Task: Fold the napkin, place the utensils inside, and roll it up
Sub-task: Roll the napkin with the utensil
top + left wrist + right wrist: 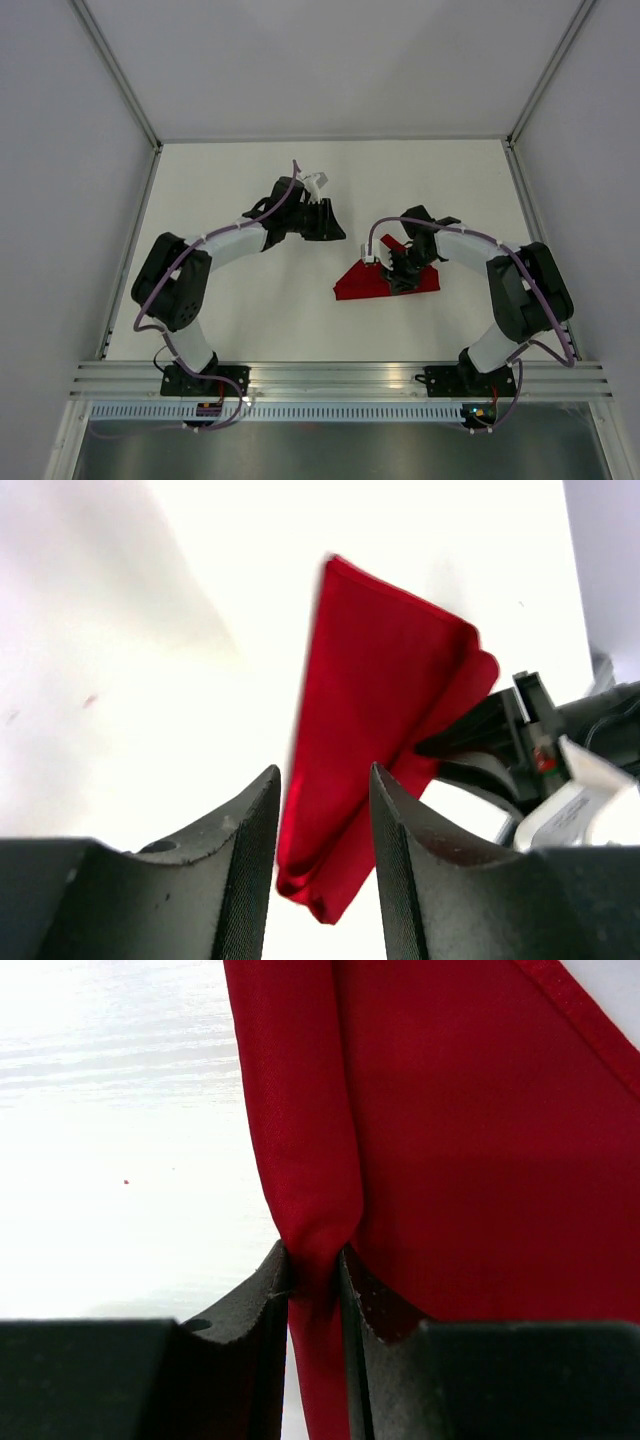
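Top external view: the napkin (pixel 360 285) lies folded on the white table (pixel 250 300), in the right half and nearer the near edge than the far one. It looks like a long red wedge. Its long side runs left to right, along the near edge, and its pointed end faces left. The right gripper (pixel 400 272) sits on top of its middle and hides that part. A small bit of red pokes out on the far side of the gripper. The left gripper (pixel 330 225) hangs near the middle of the table, apart from the napkin, on its far left side.

Left wrist view: the left gripper (pixel 325 780) is loose, with a gap between its two fingers and nothing in it. The napkin (pixel 380 680) shows past that gap, lying on the table, with layers at its nearer end. The right gripper (pixel 435 755) touches its right edge. The picture is a little blurry.

Right wrist view: the right gripper (pixel 315 1270) is pinched tight on a raised fold of the napkin (pixel 450 1160). The fold runs straight away from the fingers (pixel 250 1300). The cloth is cut off at the top and right, and a hem crosses the top right corner.
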Controlling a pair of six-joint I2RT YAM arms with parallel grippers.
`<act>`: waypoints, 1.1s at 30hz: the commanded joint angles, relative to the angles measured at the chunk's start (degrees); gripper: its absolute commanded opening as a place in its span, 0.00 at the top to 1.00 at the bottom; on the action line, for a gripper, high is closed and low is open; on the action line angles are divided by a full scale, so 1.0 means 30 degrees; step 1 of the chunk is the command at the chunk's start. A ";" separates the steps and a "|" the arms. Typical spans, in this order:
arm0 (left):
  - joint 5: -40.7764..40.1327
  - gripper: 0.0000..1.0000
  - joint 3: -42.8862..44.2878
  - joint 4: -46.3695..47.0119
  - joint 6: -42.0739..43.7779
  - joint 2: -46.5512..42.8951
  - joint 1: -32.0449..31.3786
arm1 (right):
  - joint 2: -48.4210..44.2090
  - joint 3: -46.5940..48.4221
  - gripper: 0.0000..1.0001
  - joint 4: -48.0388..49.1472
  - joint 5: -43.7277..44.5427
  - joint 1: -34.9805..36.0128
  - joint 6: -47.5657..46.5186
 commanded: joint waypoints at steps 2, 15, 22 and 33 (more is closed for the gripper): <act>-0.5027 0.53 -0.3279 0.5090 -0.2380 -0.2894 -0.0257 | 0.2801 0.1341 0.91 -0.4290 -0.1281 -0.0872 -0.2416; -1.2298 0.50 -0.6535 0.6739 0.6776 -0.5505 -0.6434 | 0.7582 0.6144 0.90 -0.8662 -0.2337 -0.2191 -0.4234; -1.2976 0.48 -0.5981 0.6273 1.0917 -0.4045 -0.9746 | 0.9193 0.7525 0.90 -1.0038 -0.2513 -0.2485 -0.4469; -1.1893 0.48 -0.2349 0.4017 1.3732 0.0203 -1.2092 | 1.0483 0.8843 0.90 -1.0743 -0.2513 -0.2865 -0.4235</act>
